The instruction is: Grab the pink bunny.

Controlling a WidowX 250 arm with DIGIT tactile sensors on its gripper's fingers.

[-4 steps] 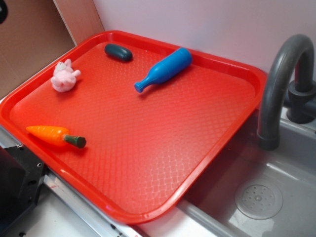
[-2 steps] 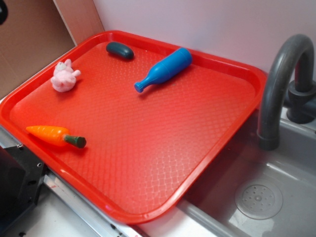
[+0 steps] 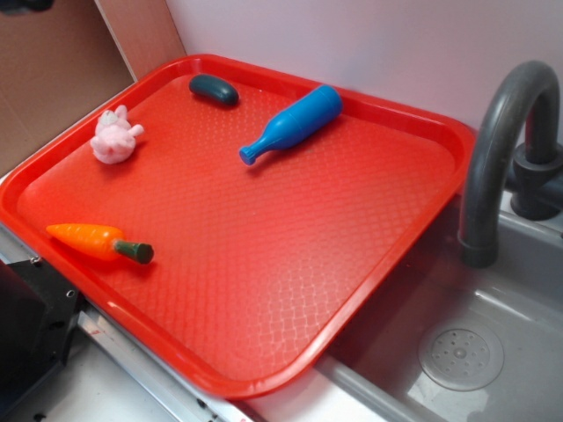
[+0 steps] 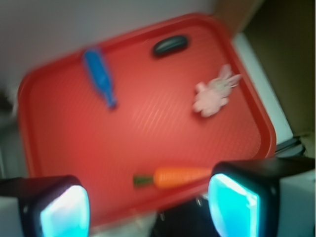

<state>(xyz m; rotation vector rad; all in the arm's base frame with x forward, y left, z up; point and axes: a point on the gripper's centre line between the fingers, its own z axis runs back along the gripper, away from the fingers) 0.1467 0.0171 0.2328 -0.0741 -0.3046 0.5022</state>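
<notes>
One pink bunny (image 3: 115, 140) lying flat, ears toward tray (image 3: 387, 211) corner.

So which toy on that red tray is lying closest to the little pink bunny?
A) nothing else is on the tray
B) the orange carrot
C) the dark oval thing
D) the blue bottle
C: in the exterior view the dark oval thing lies at the tray's far edge, nearer the pink bunny than the blue bottle or orange carrot.
</notes>
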